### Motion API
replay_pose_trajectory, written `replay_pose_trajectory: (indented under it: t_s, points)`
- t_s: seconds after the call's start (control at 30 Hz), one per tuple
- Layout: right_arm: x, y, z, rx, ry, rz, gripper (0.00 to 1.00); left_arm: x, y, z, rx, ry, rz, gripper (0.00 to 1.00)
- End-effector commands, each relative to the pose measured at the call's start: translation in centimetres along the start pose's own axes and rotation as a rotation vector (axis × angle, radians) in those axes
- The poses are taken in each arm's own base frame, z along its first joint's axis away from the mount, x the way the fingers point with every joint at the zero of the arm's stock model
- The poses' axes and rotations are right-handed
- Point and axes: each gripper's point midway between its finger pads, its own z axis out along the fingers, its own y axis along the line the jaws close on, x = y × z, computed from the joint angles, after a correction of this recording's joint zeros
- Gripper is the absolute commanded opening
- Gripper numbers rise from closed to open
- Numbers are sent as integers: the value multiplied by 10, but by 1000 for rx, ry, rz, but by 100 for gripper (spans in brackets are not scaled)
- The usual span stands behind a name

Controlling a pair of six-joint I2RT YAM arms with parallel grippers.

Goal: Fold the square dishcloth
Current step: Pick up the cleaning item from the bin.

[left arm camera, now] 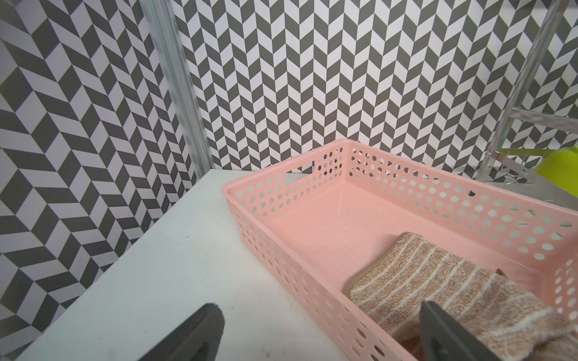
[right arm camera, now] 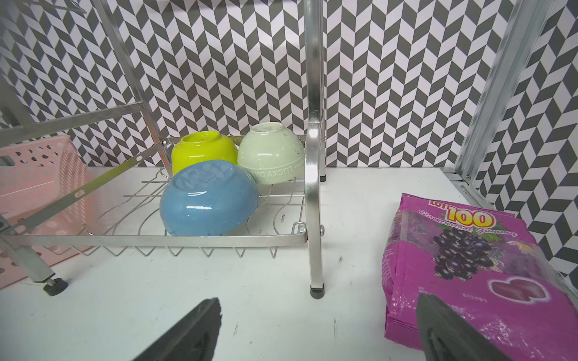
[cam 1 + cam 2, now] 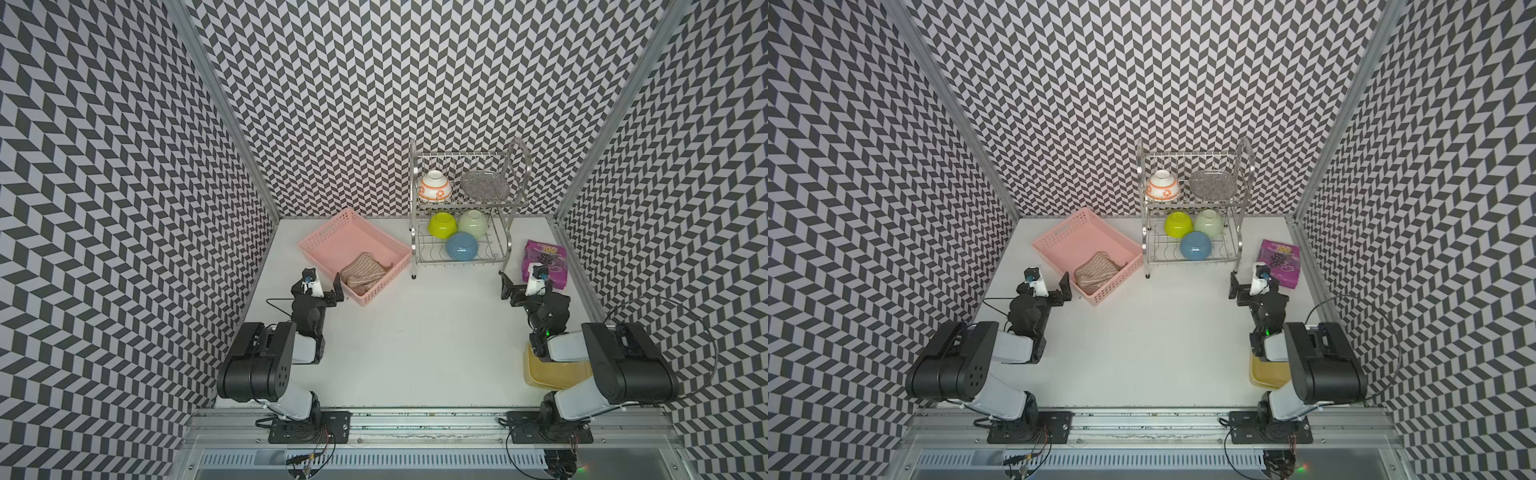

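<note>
Standing over it all, I take in the white surface (image 3: 415,332) first, boxed in by zigzag-patterned walls. Both arms are folded low at its near edge, the left arm (image 3: 266,365) on one side and the right arm (image 3: 623,365) on the other, well apart.

A two-shelf metal dish rack (image 3: 457,262) stands at the back. Just beside it, turned at an angle, sits a pink perforated basket (image 3: 353,245). A yellow tray (image 3: 552,374) lies partly under the right arm. A purple candy bag (image 3: 544,259) lies flat near the wall on the right arm's side.

The square dishcloth (image 3: 363,272) is inside the basket, bunched up at the end nearest the arms, its stripes running unevenly over the folds.

On the rack's upper shelf are a grey plate (image 3: 484,185) and a white bowl with orange marks (image 3: 434,187). On the lower shelf three bowls sit upside down: a blue bowl (image 3: 462,246) in front, with a lime bowl (image 3: 442,224) and a pale green bowl (image 3: 473,222) behind it.

The left claw (image 1: 319,309) is spread wide and grips nothing. It straddles the basket's near wall: one finger is over bare surface outside, the other shows in front of the cloth. That finger does not touch the cloth.

The right claw (image 2: 317,300) is also spread wide and holds nothing. One finger is over bare surface near a rack foot, the other shows in front of the candy bag.
</note>
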Motion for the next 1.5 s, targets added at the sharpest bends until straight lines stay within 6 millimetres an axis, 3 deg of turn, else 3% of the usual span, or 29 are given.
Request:
replay_pose_trajectory:
  t_s: [0.0, 0.87, 1.13, 1.47]
  points:
    - [-18, 2, 1, -5, -64, -12, 100, -10, -1, 2, 9, -32, 9, 100]
    - [-23, 0, 2, 2, -68, -7, 100, -11, -1, 2, 8, -34, 9, 100]
    - [-42, -18, -10, 113, -86, 34, 100, -13, -1, 2, 8, -40, 7, 100]
    - [-54, -45, -10, 273, -56, 151, 100, -45, 8, 23, -61, 89, -128, 100]
